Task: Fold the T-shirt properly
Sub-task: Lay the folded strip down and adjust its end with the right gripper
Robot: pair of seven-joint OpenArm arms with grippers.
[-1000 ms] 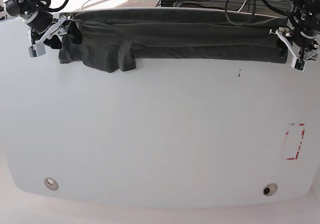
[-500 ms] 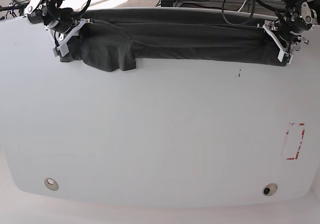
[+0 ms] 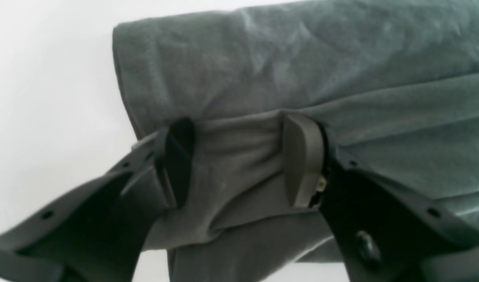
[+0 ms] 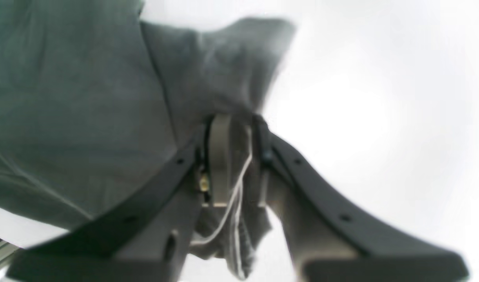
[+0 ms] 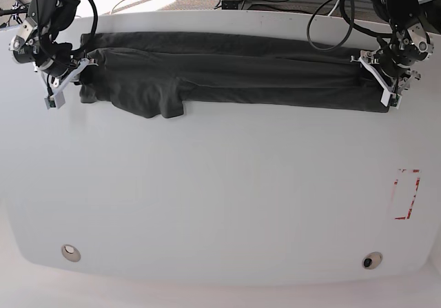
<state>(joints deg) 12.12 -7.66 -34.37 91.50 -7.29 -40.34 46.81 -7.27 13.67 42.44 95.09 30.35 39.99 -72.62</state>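
Cloth stretches in a long dark band along the far edge of the white surface (image 5: 220,184): the T-shirt (image 5: 234,70), charcoal grey and wrinkled, folded lengthwise into a narrow strip that runs almost from one side to the other. Toward the base view's left end a sleeve bulges out of the strip and droops onto the surface in a rumpled lobe.

My right end effector (image 5: 67,80) sits at that left end of the strip. From its wrist camera, its two fingers are drawn close together and pinch a bunched corner of the T-shirt (image 4: 86,98) between them; a pale loose thread hangs down from the pinched cloth, and a flap of fabric sticks up past the fingertips.

My left end effector (image 5: 383,80) is at the opposite end, on the base view's right. Its wrist camera shows the fingers (image 3: 302,160) standing well apart, with a gathered fold of the T-shirt (image 3: 302,62) lying between the two pads. Both pads appear to touch the cloth at its sides, and the fabric puckers between them, but I am not clamped on the cloth.

Near the surface's right edge there is a red rectangle mark (image 5: 406,194).
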